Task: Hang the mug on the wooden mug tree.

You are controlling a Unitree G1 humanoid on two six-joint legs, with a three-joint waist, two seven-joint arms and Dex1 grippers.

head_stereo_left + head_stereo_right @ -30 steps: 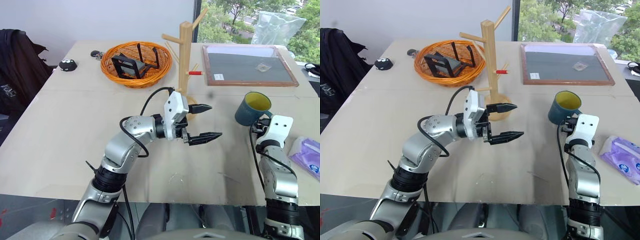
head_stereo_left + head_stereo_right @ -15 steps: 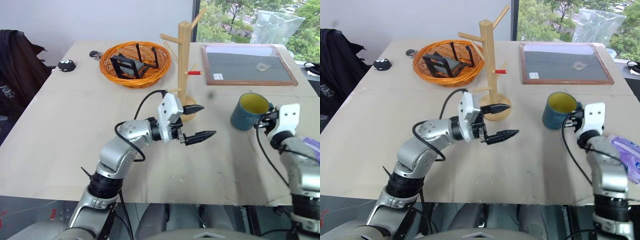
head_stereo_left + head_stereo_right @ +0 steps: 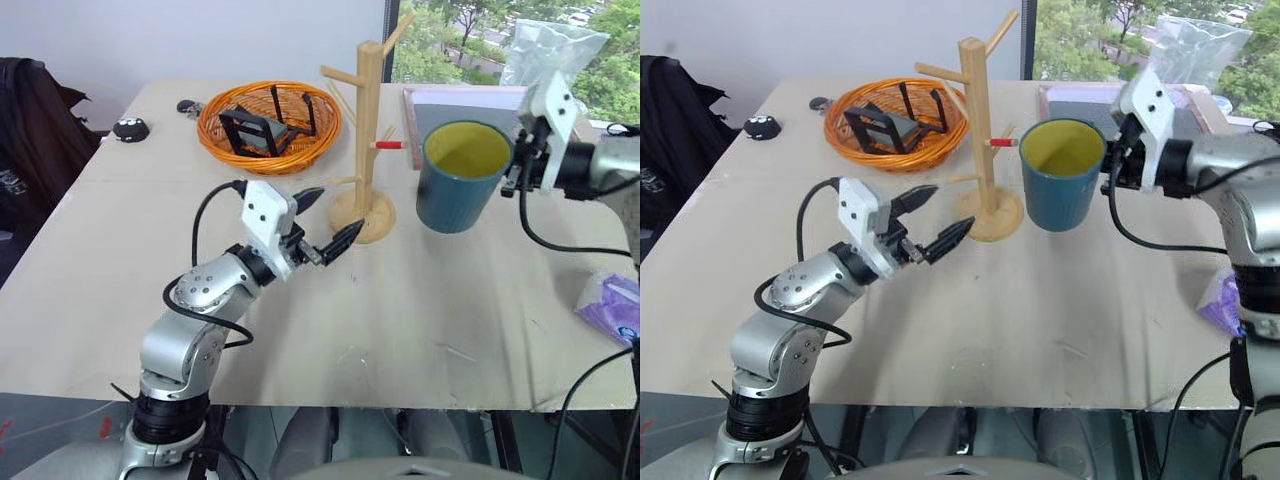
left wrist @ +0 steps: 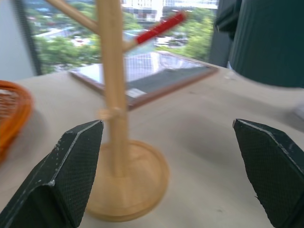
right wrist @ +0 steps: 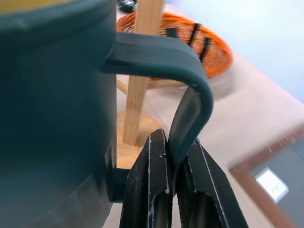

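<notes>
A broad, pale beige surface [image 3: 120, 260] carries everything, with a seam line running across it. Toward its far side sits a round orange wicker basket [image 3: 270, 127] holding a dark folded object. Just beside the basket stands the tall light-wood mug tree [image 3: 367, 150] on its round wooden base. Farther right lies a flat wood-framed dark board [image 3: 470, 105]. A small black rounded object [image 3: 132, 129] rests near the far left edge, and a purple tissue pack [image 3: 612, 306] lies at the right edge.

We see the right gripper [image 5: 173, 190] has lifted the mug [image 3: 461, 176] off the table [image 3: 400, 310] toward the wooden mug tree [image 3: 368, 130].
</notes>
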